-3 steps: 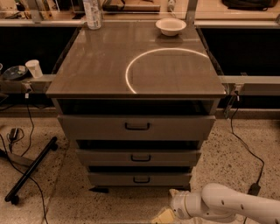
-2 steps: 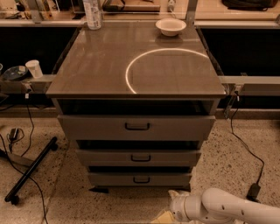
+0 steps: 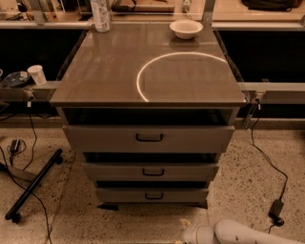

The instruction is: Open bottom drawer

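Note:
The bottom drawer (image 3: 119,195) is the lowest of three grey-brown fronts on the cabinet, with a small black loop handle (image 3: 154,195) at its centre. Its front sits roughly in line with the cabinet base. My gripper (image 3: 185,237) is at the bottom edge of the camera view, at the end of the white arm (image 3: 238,233). It hangs low over the floor, in front of the drawer and a little to its right, and touches nothing. Most of it is cut off by the frame edge.
Above are the middle drawer (image 3: 151,171) and the top drawer (image 3: 95,138). A white bowl (image 3: 186,28) and a bottle (image 3: 100,14) stand on the cabinet top. A black stand leg (image 3: 33,186) and cables lie on the floor at left, a power adapter (image 3: 276,209) at right.
The arm and gripper have sunk toward the bottom edge of the view, so less of the gripper shows now. The drawers have not moved.

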Action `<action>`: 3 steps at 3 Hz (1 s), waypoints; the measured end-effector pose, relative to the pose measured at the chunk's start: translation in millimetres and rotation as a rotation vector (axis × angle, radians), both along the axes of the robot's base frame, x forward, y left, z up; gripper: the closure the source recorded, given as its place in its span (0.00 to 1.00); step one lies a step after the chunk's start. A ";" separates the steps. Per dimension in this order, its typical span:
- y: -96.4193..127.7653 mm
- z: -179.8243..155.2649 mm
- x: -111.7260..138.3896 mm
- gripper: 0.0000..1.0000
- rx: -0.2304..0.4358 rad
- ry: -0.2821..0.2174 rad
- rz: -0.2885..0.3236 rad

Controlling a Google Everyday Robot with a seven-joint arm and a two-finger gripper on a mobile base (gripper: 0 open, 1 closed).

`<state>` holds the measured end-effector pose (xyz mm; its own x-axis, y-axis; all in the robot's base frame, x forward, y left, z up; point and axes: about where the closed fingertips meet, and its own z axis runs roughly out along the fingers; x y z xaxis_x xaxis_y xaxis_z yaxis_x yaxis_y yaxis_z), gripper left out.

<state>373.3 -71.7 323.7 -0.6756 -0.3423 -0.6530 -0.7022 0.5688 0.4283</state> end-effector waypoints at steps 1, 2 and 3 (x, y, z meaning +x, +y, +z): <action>5.9 -41.6 -14.7 0.00 0.019 0.055 -0.026; 5.9 -41.6 -14.7 0.00 0.019 0.055 -0.026; 11.3 -46.8 -0.1 0.00 0.033 0.043 -0.036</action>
